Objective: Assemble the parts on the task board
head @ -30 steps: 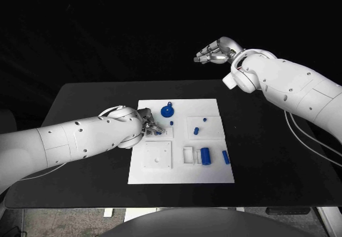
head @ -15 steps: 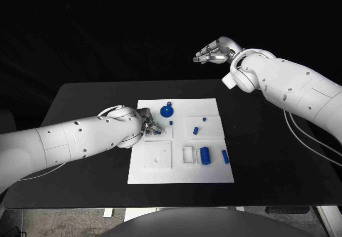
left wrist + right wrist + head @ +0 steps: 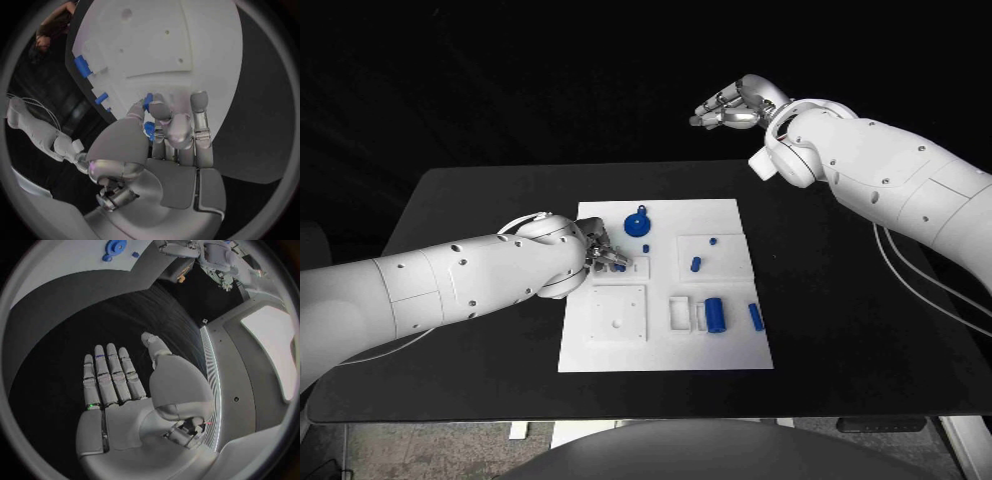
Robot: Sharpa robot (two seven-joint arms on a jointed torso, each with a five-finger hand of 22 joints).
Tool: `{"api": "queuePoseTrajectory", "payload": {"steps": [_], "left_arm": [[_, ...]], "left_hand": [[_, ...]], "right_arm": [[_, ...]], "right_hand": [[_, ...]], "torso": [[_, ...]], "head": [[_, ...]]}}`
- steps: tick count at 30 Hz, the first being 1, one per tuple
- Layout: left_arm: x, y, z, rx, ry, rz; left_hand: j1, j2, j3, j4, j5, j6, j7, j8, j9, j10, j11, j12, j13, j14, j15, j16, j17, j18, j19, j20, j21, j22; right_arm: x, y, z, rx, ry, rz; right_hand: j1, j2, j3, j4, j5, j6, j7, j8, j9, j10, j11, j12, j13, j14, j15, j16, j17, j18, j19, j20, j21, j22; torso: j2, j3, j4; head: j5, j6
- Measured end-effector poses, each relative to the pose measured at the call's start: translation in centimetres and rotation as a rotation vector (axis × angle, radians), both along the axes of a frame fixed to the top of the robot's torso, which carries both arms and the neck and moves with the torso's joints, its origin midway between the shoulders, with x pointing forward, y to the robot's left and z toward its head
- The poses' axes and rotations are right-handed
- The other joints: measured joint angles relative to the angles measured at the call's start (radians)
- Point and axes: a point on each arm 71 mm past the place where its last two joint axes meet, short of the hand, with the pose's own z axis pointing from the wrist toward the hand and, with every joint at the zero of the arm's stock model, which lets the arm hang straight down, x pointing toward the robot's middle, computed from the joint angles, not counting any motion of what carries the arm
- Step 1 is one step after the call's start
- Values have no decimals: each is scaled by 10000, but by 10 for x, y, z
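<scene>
Fingers of the left hand pinch a small blue part over the task board. Right hand floats high behind the table, flat, holding nothing.

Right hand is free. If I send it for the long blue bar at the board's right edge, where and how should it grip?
Pinch the blue bar across its narrow width at mid-length, coming straight down from above. It lies flat on the task board, long axis running near to far, with bare board on its left and the board's edge and dark table on its right, so there is probably room for fingers. The right hand hangs open, off beyond the table.
</scene>
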Motion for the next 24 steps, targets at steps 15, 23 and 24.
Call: {"api": "queuePoseTrajectory", "payload": {"steps": [15,23,24], "left_arm": [[-1,-1,-1,34,125,-68],[-1,-2,-1,39,164,-91],[-1,-2,-1,39,165,-90]], "left_hand": [[11,-192,1,140,-207,0,-1,0,-11,1,1,0,-2,0,0,0,3,0,0,0,0,-2],[-72,-424,133,463,-366,0,-1,1,-16,1,2,0,-3,0,0,0,4,0,0,0,0,-3],[-145,-496,151,574,-459,0,-1,1,-15,1,2,0,-6,0,0,0,3,0,0,0,0,-3]], "right_arm": [[0,0,-1,-7,25,11],[0,0,-2,-8,46,13],[0,0,-2,-8,49,14]], "right_hand": [[0,0,0,0,0,1,-1,0,0,0,0,0,0,0,0,0,1,-1,0,0,0,1],[12,12,0,0,0,1,-1,0,0,0,0,0,0,-105,3,0,1,0,-37,-22,0,-2],[30,30,0,0,0,1,-1,0,0,-3,2,0,0,-129,24,0,0,1,-92,-16,0,-11]], "torso": [[-9,3,0],[-9,3,2],[-9,3,3]], "head": [[-20,-32],[-38,-35],[-42,-34]]}}
